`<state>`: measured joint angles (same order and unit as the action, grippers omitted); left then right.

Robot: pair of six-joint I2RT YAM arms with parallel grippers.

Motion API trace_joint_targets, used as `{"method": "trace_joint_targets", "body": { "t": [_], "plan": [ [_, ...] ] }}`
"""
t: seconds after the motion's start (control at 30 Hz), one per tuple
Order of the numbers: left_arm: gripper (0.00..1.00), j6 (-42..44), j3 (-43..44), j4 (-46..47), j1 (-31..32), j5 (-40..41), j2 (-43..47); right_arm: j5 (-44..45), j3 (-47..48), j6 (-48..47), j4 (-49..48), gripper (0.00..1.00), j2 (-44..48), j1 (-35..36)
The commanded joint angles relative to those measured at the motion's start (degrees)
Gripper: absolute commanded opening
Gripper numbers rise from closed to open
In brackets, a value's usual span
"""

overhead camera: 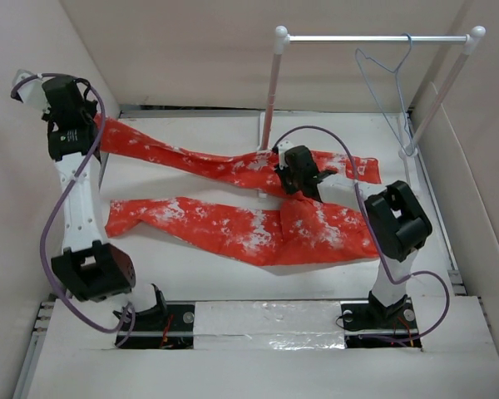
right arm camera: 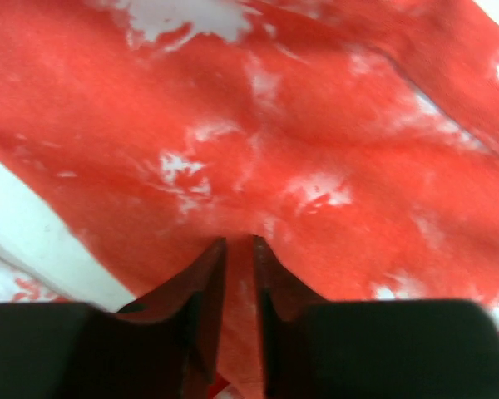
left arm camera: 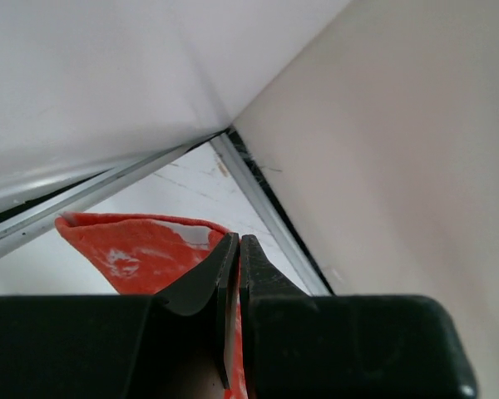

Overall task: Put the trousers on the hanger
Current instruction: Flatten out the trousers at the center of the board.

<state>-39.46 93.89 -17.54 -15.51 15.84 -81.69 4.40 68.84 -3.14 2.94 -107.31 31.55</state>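
The red-orange trousers (overhead camera: 233,229) with white blotches lie spread on the white table, both legs running left and the waist at the right. My left gripper (overhead camera: 94,126) is at the far left corner, shut on the end of the far leg; the left wrist view shows its jaws (left arm camera: 237,241) closed with a thin strip of red cloth (left arm camera: 141,245) between them. My right gripper (overhead camera: 310,193) is shut on a raised fold of the trousers near the crotch, and its jaws (right arm camera: 239,243) pinch red cloth (right arm camera: 316,125). The pale wire hanger (overhead camera: 384,83) hangs from the rail, apart from both grippers.
A white two-pole rail stand with a metal crossbar (overhead camera: 374,37) stands at the back right; its left pole (overhead camera: 273,83) rises just behind my right gripper. White walls enclose the table on the left, back and right. The table's metal edge (left arm camera: 266,208) runs beside the left gripper.
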Motion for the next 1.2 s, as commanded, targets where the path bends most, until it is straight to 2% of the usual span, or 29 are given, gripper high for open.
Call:
{"method": "trace_joint_targets", "body": {
  "t": [0.0, 0.1, 0.33, 0.5, 0.57, 0.6, 0.67, 0.7, 0.73, 0.8, 0.87, 1.0, 1.03, 1.1, 1.13, 1.17],
  "plan": [
    [0.0, 0.79, 4.62, -0.12, -0.4, 3.5, -7.31, -1.94, -3.61, -0.12, -1.26, 0.22, 2.71, -0.52],
    [0.0, 0.09, 9.27, -1.52, -0.4, 4.64, -14.86, -1.86, -8.08, 1.11, -2.32, 0.17, 6.22, -1.4],
    [0.0, -0.62, 21.06, -3.99, 0.3, 9.46, -31.85, -3.18, -20.39, 3.74, -7.5, 0.17, 20.27, -5.18],
    [0.0, 0.78, 29.93, -3.82, 0.83, 9.74, -40.37, 1.39, -24.89, 5.68, -7.42, 0.21, 30.3, -5.71],
    [0.0, 1.75, 31.44, -3.12, 0.83, 10.09, -41.88, -0.96, -25.68, 5.77, -8.04, 0.28, 31.98, -5.71],
    [0.04, 3.06, 31.97, -2.77, 0.83, 9.92, -43.28, -1.5, -25.77, 5.69, -8.04, 0.29, 32.16, -5.71],
    [0.28, 5.61, 33.29, -1.1, 0.83, 7.38, -44.86, -1.68, -26.12, 5.42, -9.18, 0.3, 32.34, -3.08],
    [0.4, 6.06, 34.51, -2.14, 0.83, 7.19, -46.79, -2.11, -26.04, 4.99, -9.44, 0.27, 32.16, -2.46],
    [0.44, 8.24, 35.22, -2.5, 0.83, 6.67, -47.41, -3.08, -25.6, 4.46, -9.44, 0.0, 31.99, -1.68],
    [0.48, 10.8, 35.05, -2.5, 2.84, 8.23, -47.95, -3.96, -23.68, 3.75, -9.27, 0.0, 30.76, 0.43],
    [0.48, 13.96, 31.03, -0.32, 4.43, 10.79, -46.55, -6.34, -22.44, 1.82, -11.81, 0.0, 28.05, 3.15],
    [0.46, 16.69, 20.05, 6.01, 8.03, 8.79, -38.14, -6.69, -15.06, -1.42, -11.02, 0.0, 21.56, 9.12],
    [0.46, 17.31, 15.93, 8.38, 9.86, 7.99, -36.71, -5.99, -12.18, -2.74, -12.24, 0.12, 19.79, 10.19],
    [0.44, 17.84, 13.0, 9.27, 11.89, 7.46, -33.21, -5.55, -8.65, -3.89, -12.43, 0.25, 16.1, 11.77],
    [0.42, 17.06, 10.12, 9.71, 12.6, 5.98, -31.88, -4.94, -6.81, -4.33, -11.91, 0.37, 12.25, 12.3],
    [0.38, 14.53, 8.35, 9.37, 14.09, 5.44, -29.17, -5.02, -3.66, -4.42, -12.08, 0.42, 10.3, 12.92]
  ]
}}
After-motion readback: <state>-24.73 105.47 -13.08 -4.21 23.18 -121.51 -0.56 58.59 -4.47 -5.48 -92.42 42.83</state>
